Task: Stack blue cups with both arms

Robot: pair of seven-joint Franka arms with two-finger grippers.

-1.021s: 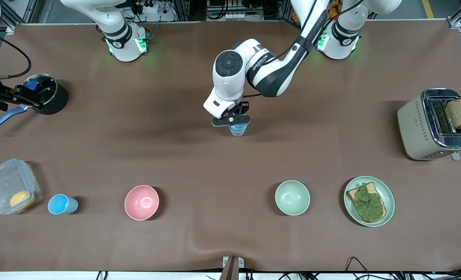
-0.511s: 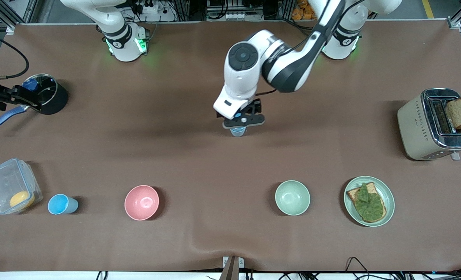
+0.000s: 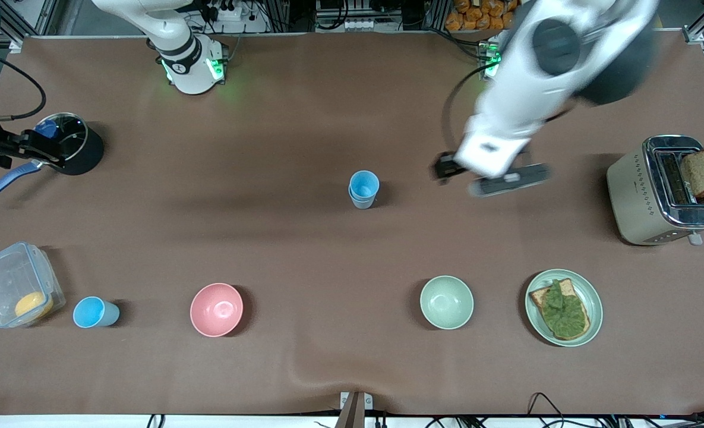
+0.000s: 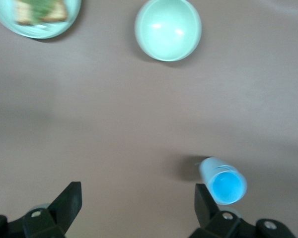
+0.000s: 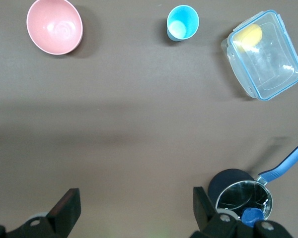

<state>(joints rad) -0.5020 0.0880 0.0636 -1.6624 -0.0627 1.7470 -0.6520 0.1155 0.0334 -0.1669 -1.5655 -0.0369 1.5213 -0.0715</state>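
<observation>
Two stacked light-blue plastic tumblers [image 3: 363, 188]: upright at the brown table's [image 3: 304, 249] centre. Third blue tumbler [image 3: 94, 312]: 8 o'clock from the stack, between clear lidded box [image 3: 19, 284] and pink bowl [image 3: 216, 309]. Left pincer [image 3: 506, 180]: raised at 3 o'clock of the stack, jaws spread, empty. Right pincer [image 5: 134, 210]: wide apart, empty, over the black saucepan [image 5: 238, 196].
</observation>
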